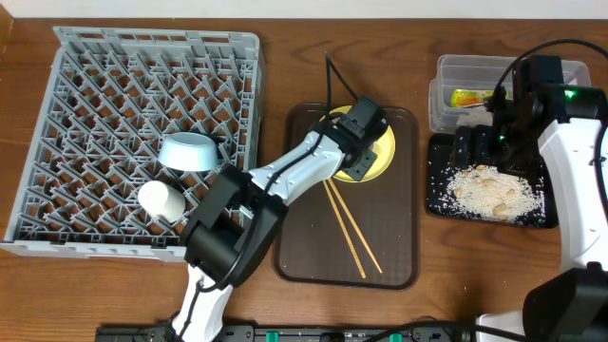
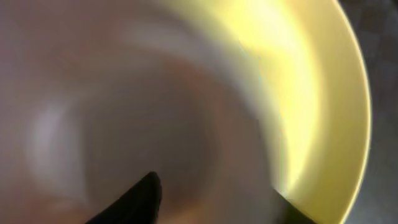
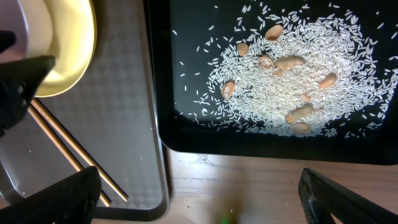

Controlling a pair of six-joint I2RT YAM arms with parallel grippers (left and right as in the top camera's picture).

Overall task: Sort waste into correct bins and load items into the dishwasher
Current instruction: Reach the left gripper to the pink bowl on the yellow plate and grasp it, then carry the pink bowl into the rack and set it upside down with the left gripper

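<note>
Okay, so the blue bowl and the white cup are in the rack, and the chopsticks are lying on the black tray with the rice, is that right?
Not quite. The blue bowl and white cup are in the rack, but the chopsticks lie on the brown tray beside the yellow plate, not on the black tray with the rice. The overhead view shows this.

Brown wood-grain table (image 1: 275,24) lies under the rack and trays; even light; dark strip (image 1: 313,334) along near edge, possibly rail.
</note>
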